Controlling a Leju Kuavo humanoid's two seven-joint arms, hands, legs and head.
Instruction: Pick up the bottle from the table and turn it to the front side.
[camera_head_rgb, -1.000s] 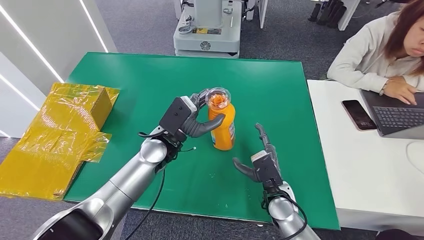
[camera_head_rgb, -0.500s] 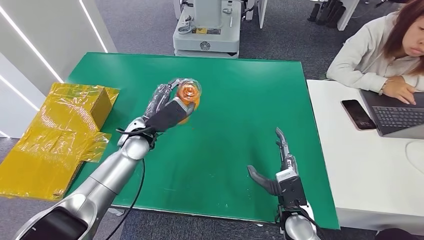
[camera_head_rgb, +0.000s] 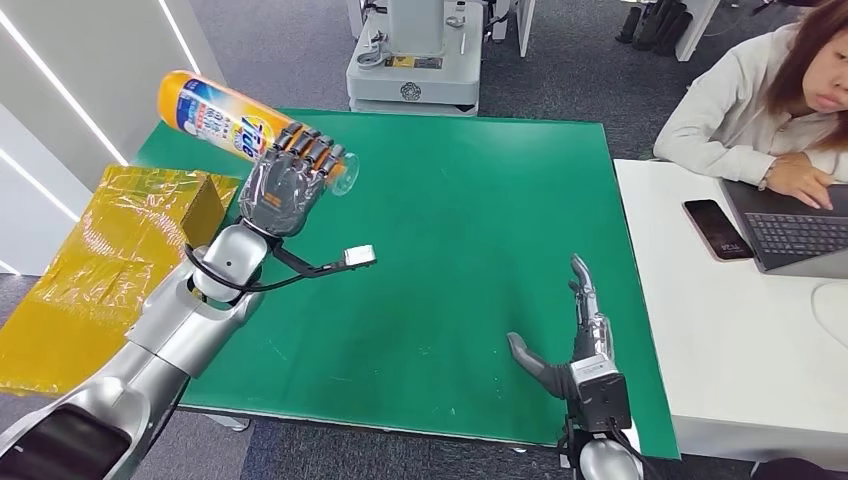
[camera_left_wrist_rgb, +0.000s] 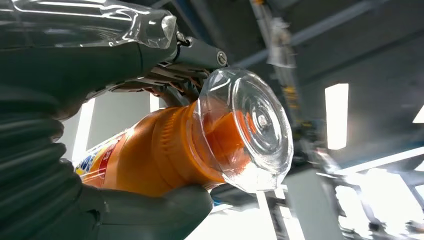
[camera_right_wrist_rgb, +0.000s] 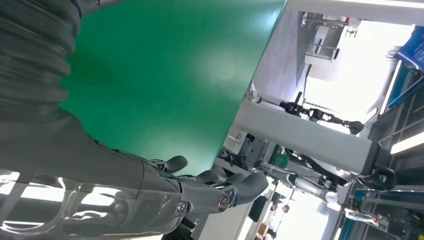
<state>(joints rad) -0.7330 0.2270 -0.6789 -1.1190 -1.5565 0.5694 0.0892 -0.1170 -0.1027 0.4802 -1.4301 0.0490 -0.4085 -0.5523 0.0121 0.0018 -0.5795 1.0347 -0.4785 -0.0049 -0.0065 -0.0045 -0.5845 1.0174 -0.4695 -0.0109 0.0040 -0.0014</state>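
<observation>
Here, itemised from left to right:

1. Yellow plastic-wrapped cardboard box (camera_head_rgb: 120, 260): lies on the tabletop's left end, overhanging the edge, below and outward of the left hand, apart from it.

2. Bottle (camera_head_rgb: 225, 122): orange, with a blue, white and yellow label and a clear domed cap. It is raised clear of the green tabletop (camera_head_rgb: 470, 230) and lies close to level, its base pointing outward past the left hand and its capped end (camera_left_wrist_rgb: 250, 130) poking out on the hand's inner side. In the left wrist view the cap and orange neck stand out past the thumb.

3. Left hand (camera_head_rgb: 285, 185): lifted above the tabletop's far left part, back of the hand toward the head camera, dark fingers (camera_head_rgb: 310, 150) wrapped over the bottle's neck end and the thumb pressing from the other side. It grips the bottle firmly.

4. Right hand (camera_head_rgb: 575, 335): low over the near right part of the tabletop, well apart from the left hand and the bottle. Fingers stretched forward, thumb spread to the side, nothing in it.

5. Person (camera_head_rgb: 760, 100): seated beyond the right hand at a white desk (camera_head_rgb: 720, 330), with a laptop (camera_head_rgb: 800, 235) and a dark phone (camera_head_rgb: 718, 229).
</observation>
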